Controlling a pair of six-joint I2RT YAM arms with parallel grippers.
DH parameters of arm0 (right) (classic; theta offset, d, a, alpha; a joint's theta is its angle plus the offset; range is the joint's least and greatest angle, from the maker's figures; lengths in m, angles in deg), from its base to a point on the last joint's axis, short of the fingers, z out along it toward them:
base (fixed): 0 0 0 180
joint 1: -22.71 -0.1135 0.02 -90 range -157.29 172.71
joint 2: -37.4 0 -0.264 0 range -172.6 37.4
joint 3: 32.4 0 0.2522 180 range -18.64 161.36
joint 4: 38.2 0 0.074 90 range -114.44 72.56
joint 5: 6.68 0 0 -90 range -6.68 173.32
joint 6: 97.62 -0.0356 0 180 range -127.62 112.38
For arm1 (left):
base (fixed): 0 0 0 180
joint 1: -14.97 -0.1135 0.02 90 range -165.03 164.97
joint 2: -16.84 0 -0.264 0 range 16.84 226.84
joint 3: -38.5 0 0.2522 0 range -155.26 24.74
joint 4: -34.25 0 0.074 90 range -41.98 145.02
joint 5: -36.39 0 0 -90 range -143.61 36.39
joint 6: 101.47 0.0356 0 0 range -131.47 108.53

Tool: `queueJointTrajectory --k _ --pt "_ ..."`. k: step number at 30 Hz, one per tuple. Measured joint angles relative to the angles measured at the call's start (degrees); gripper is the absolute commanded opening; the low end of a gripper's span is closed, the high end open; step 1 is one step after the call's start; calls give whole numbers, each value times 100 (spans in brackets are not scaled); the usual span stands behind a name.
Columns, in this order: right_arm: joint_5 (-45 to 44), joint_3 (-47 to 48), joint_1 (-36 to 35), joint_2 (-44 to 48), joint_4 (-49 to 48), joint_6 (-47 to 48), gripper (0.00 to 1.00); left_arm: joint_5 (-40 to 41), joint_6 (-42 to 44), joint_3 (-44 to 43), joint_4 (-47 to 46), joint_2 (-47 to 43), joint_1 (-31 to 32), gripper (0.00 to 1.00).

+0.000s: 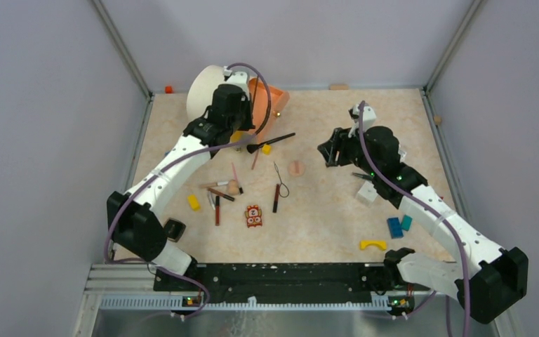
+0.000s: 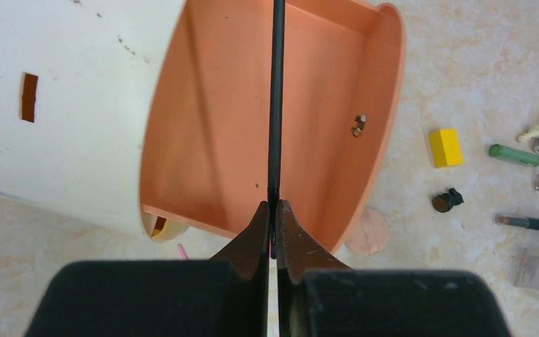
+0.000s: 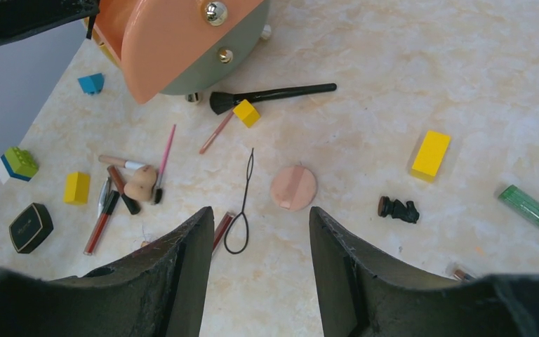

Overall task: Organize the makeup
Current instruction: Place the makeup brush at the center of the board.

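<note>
Our left fingers (image 2: 253, 235) pinch a thin black stick (image 2: 276, 105) by one end, in front of the open orange drawer (image 2: 203, 140). We judge it light, stiff, slippery; a mid-shaft hold would steady it. Our right fingers (image 3: 189, 260) gape empty above the counter (image 3: 393, 84).

Back left on the counter (image 1: 337, 225) sits the open drawer (image 1: 274, 98), the left gripper (image 2: 272, 210) pinching a thin stick (image 2: 276, 105) at its mouth, the long brush (image 1: 272, 142) lying just before it. Mid-counter, the round puff (image 1: 295, 168) lies right of the wire-loop tool (image 1: 281, 179); the cluster of sticks (image 1: 219, 195) lies further left, the toy figure (image 1: 254, 215) before them.
</note>
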State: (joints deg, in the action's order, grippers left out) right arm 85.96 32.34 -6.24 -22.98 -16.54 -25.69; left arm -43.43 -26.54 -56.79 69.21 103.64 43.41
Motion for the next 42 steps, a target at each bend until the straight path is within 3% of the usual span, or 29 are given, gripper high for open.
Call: queueJointTrajectory --k 7,42 --pt "-37 0 0 31 35 2 52 -28 -181 -216 136 321 -284 0" --pt "-59 0 0 31 39 0 52 -52 -142 -197 157 245 -286 0"
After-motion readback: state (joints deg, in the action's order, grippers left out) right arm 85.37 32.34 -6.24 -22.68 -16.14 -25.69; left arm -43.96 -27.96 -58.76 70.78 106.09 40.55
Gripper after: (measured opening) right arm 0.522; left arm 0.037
